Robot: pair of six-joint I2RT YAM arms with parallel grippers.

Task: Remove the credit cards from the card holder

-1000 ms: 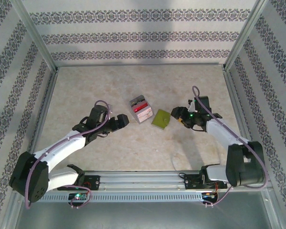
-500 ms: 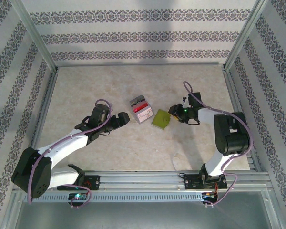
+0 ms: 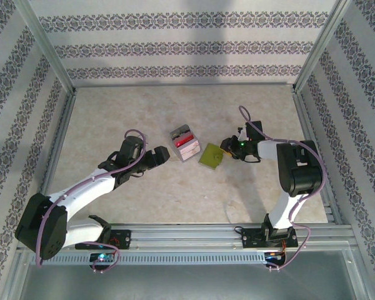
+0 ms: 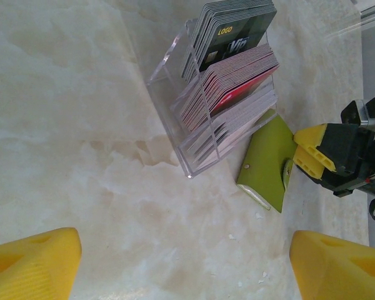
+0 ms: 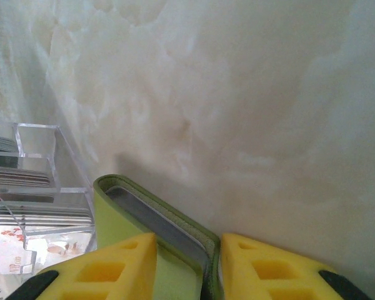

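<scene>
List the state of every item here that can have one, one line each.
card holder: folded shut, one edge between the right gripper's fingers.
right gripper: closing on the card holder's edge.
left gripper: open, holding nothing, facing the clear stand.
clear stand: upright on the table, loaded.
cards: standing on edge in the stand's tiers.
</scene>
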